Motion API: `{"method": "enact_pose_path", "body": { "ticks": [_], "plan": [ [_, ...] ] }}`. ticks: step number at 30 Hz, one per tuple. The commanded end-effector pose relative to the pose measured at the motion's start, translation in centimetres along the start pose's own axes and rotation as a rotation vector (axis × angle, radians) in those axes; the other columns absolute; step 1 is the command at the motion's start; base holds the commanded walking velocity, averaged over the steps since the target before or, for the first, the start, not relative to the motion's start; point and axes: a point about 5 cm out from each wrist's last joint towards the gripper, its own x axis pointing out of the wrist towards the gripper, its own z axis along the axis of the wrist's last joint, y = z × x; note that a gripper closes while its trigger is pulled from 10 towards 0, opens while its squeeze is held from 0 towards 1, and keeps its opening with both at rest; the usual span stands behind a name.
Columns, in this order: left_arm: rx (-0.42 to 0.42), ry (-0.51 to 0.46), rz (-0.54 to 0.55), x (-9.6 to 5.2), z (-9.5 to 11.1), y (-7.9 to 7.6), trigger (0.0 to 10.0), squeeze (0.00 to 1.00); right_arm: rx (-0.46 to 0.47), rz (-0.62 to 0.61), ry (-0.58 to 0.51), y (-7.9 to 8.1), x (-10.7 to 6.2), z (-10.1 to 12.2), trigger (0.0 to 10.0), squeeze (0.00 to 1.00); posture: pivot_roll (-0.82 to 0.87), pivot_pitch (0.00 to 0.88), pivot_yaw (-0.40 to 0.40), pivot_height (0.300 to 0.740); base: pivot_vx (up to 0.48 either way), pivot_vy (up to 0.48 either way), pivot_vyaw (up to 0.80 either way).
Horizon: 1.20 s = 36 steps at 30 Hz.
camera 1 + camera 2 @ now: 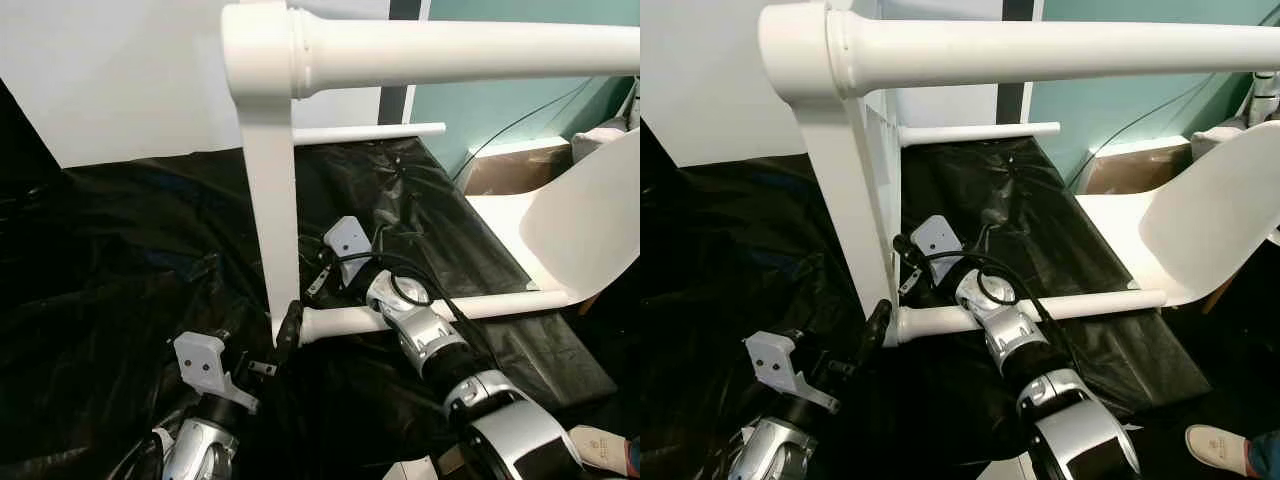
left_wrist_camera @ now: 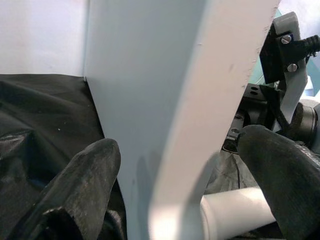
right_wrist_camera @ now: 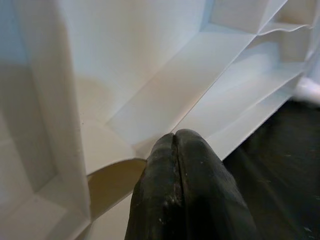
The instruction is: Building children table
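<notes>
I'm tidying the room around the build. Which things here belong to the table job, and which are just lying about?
Part of the job:
white plastic table top standing on edge
white round table legs
left gripper, fingers open either side of the top's edge
right gripper, shut

Lying about:
white moulded chair
black plastic sheet
white shoe

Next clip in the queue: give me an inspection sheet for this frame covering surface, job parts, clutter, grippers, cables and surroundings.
Surface: black plastic sheet, crumpled, spread under the work.
Job's things: white table top standing on edge, with round table legs sticking out sideways.
Clutter: nothing seen.
Grippers: left gripper open, its fingers either side of the table top's edge; right gripper shut, tips against the ribbed underside.
Cables: black cable looping over the right arm; another cable along the teal wall.
Surroundings: white chair on the right, teal wall, a person's shoe on the floor.
</notes>
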Motion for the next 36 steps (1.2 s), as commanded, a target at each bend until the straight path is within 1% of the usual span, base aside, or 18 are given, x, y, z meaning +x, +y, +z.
{"method": "enact_pose_path", "body": {
  "ticks": [1, 7, 13, 14, 15, 16, 17, 19, 20, 21, 22, 25, 26, 27, 30, 32, 34, 36],
  "plan": [
    [0.015, 0.022, -0.011, 0.1, -0.2, 0.1, 10.0, 0.0, 0.008, 0.089, -0.047, 1.1, 1.1, 1.0, 0.0, 0.0, 0.01, 0.0, 0.035, 0.74, 0.0, 0.0, 0.0],
    [0.02, 0.023, -0.01, 0.2, -0.1, 0.2, 10.0, 0.0, 0.03, 0.195, -0.058, 2.6, 1.7, 1.2, 0.0, 0.0, 0.01, 0.0, 0.037, 0.74, 0.0, 0.0, 0.0],
    [0.025, 0.027, -0.002, 0.1, -0.1, 0.1, 10.0, 0.0, 0.052, 0.262, -0.057, 3.7, 1.5, 0.8, 0.0, 0.0, 0.02, 0.0, 0.037, 0.74, 0.0, 0.0, 0.0],
    [0.032, 0.028, 0.002, 0.2, -0.1, 0.1, 10.0, 0.0, 0.061, 0.248, -0.055, 3.6, 1.1, 0.5, 4.5, 0.0, 0.02, 0.0, 0.037, 0.74, 0.0, 0.0, 0.0],
    [0.041, 0.027, 0.005, 0.3, -0.1, 0.1, 10.0, 0.0, 0.066, 0.215, -0.059, 3.1, 0.8, 0.3, 10.0, 0.0, 0.02, 0.0, 0.036, 0.74, 0.0, 0.0, 0.0],
    [0.046, 0.026, 0.006, 0.4, -0.1, 0.1, 10.0, 0.0, 0.071, 0.175, -0.065, 2.6, 0.5, 0.3, 10.0, 0.0, 0.02, 0.0, 0.036, 0.74, 0.0, 0.0, 0.0],
    [0.046, 0.026, 0.006, 0.4, -0.1, 0.1, 10.0, 0.0, 0.071, 0.175, -0.065, 2.6, 0.5, 0.3, 10.0, 0.0, 0.02, 0.0, 0.036, 0.74, 0.0, 0.0, 0.0],
    [0.055, 0.02, 0.012, 0.7, 0.0, 0.1, 10.0, 0.0, 0.084, 0.022, -0.085, 0.9, -0.9, 0.1, 10.0, 0.0, 0.02, 0.0, 0.037, 0.74, 0.0, 0.0, 0.0],
    [0.055, 0.02, 0.012, 0.7, 0.0, 0.1, 10.0, 0.0, 0.084, 0.022, -0.085, 0.9, -0.9, 0.1, 10.0, 0.0, 0.02, 0.0, 0.037, 0.74, 0.0, 0.0, 0.0],
    [0.057, 0.017, 0.014, 0.9, 0.0, 0.1, 10.0, 0.0, 0.089, -0.058, -0.085, 0.2, -1.6, -0.1, 10.0, 0.0, 0.02, 0.0, 0.037, 0.74, 0.0, 0.0, 0.0],
    [0.057, 0.017, 0.014, 0.9, 0.0, 0.1, 10.0, 0.0, 0.089, -0.058, -0.085, 0.2, -1.6, -0.1, 10.0, 0.0, 0.02, 0.0, 0.037, 0.74, 0.0, 0.0, 0.0],
    [0.067, 0.0, 0.032, 1.5, 0.0, 0.3, 10.0, 0.0, 0.044, -0.335, -0.071, -1.8, -4.9, -0.9, 10.0, 0.0, -0.01, 0.0, 0.051, 0.74, 0.0, 0.0, 0.0],
    [0.068, -0.005, 0.037, 1.7, 0.0, 0.4, 10.0, 0.0, 0.026, -0.4, -0.062, -2.2, -5.7, -1.0, 10.0, 0.0, -0.02, 0.0, 0.052, 0.74, 0.0, 0.0, 0.0],
    [0.068, -0.005, 0.037, 1.7, 0.0, 0.4, 10.0, 0.0, 0.026, -0.4, -0.062, -2.2, -5.7, -1.0, 10.0, 0.0, -0.02, 0.0, 0.052, 0.74, 0.0, 0.0, 0.0],
    [0.073, -0.014, 0.035, 2.3, -0.1, 0.5, 10.0, 0.0, 0.009, -0.495, -0.029, -2.9, -7.3, -1.4, 10.0, 0.0, -0.04, 0.0, 0.063, 0.74, 0.0, 0.0, 0.0],
    [0.073, -0.014, 0.035, 2.3, -0.1, 0.5, 10.0, 0.0, 0.009, -0.495, -0.029, -2.9, -7.3, -1.4, 10.0, 0.0, -0.04, 0.0, 0.063, 0.74, 0.0, 0.0, 0.0],
    [0.085, -0.021, 0.0, 3.2, -0.2, 0.2, 10.0, 0.0, -0.003, -0.544, 0.015, -3.3, -8.4, -2.0, 10.0, 0.0, -0.06, 0.0, 0.068, 0.74, 0.0, 0.0, 0.0],
    [0.089, -0.023, -0.013, 3.6, -0.2, 0.1, 10.0, 0.0, -0.008, -0.558, 0.029, -3.5, -8.8, -2.2, 10.0, 0.0, -0.06, 0.0, 0.068, 0.74, 0.0, 0.0, 0.0]
  ]
}}
